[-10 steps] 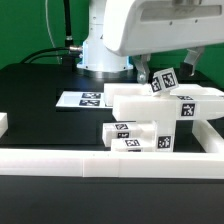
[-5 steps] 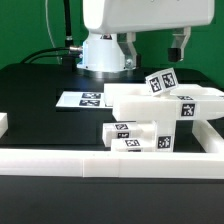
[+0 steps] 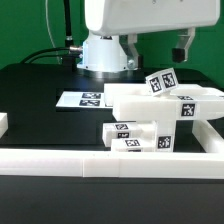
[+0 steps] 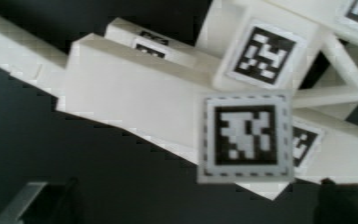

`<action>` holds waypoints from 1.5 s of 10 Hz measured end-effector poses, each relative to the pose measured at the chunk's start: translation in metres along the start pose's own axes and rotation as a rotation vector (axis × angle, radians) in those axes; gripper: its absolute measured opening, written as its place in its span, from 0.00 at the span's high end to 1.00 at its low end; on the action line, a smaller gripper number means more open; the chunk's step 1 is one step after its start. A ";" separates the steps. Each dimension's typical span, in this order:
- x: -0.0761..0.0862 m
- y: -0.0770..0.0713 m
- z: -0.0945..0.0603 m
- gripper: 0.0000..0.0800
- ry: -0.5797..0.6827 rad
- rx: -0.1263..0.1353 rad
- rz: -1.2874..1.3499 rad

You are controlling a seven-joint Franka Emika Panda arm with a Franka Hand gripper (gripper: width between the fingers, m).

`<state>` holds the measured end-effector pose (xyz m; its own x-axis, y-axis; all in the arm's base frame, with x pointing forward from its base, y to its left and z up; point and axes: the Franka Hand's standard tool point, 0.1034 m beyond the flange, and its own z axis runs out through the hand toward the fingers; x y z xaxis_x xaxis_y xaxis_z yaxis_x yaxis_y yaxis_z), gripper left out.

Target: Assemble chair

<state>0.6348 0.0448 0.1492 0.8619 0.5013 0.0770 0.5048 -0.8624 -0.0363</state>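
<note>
Exterior view: white tagged chair parts (image 3: 150,100) piled together.
Gripper (image 3: 155,52): above the chair parts, jaws wide, empty.
Marker board (image 3: 82,98): flat beside the chair parts.

The Panda arm (image 3: 140,18) is showing a smooth, glossy white housing with softly rounded corners. Below it, the round column (image 3: 104,55) is looking equally white. Thin black cables (image 3: 66,22) are running behind the column. The slim fingers (image 3: 181,43) are appearing dark grey.
</note>
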 end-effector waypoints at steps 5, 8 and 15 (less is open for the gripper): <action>-0.010 0.006 0.011 0.19 -0.002 0.006 0.036; 0.000 -0.011 0.011 0.19 -0.012 0.009 0.068; 0.002 -0.007 0.015 0.19 0.024 -0.020 0.039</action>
<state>0.6335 0.0528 0.1346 0.8792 0.4658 0.0998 0.4698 -0.8825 -0.0202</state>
